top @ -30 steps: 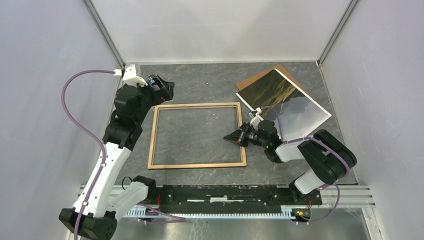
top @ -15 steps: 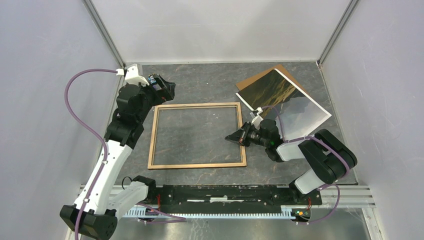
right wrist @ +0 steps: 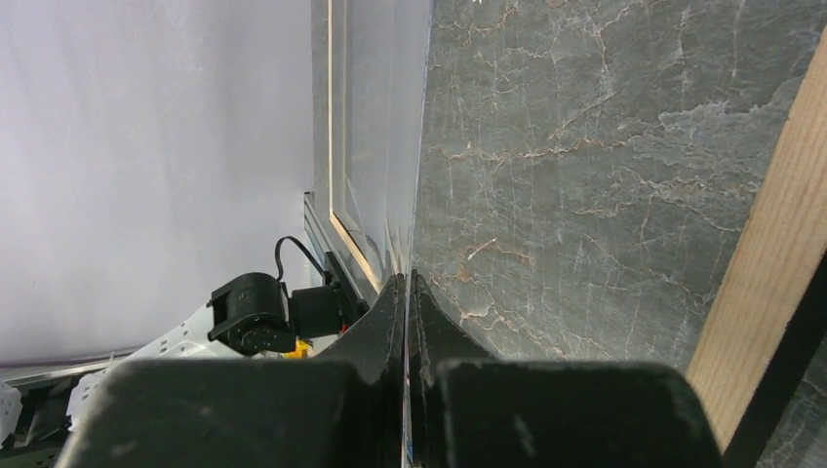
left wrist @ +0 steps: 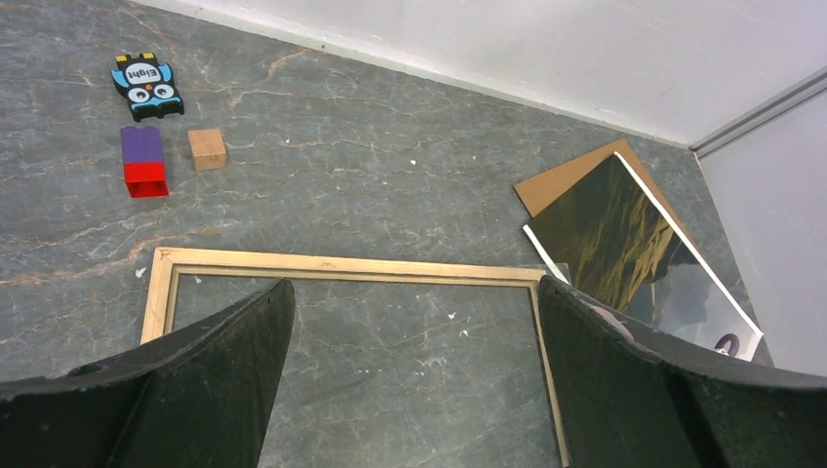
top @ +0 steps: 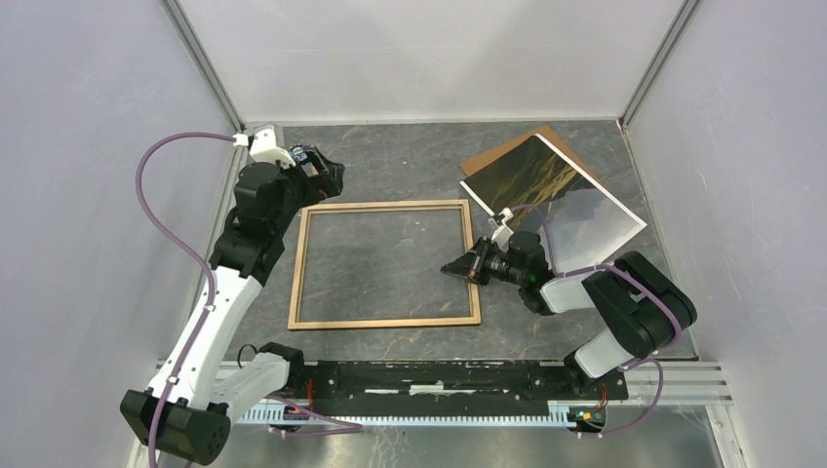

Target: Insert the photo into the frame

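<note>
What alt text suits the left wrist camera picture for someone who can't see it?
The left gripper, black jaws open, hovers over a light brown rectangular wooden picture frame lying flat on a grey marbled table. At right a glossy dark photo overlaps a brown cardboard board; small toy blocks sit at upper left.

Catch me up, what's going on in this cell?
Two arms are set to put a photo into a frame, and it isn't in yet. The frame lies flat mid-table, wood back up. The photo lies picture-up at the far right, partly on a brown board, untouched. The left gripper hangs over the frame's far left corner, jaws wide open and empty. The right gripper sits low by the frame's right rail, jaws shut. I can't tell whether they pinch anything.
</note>
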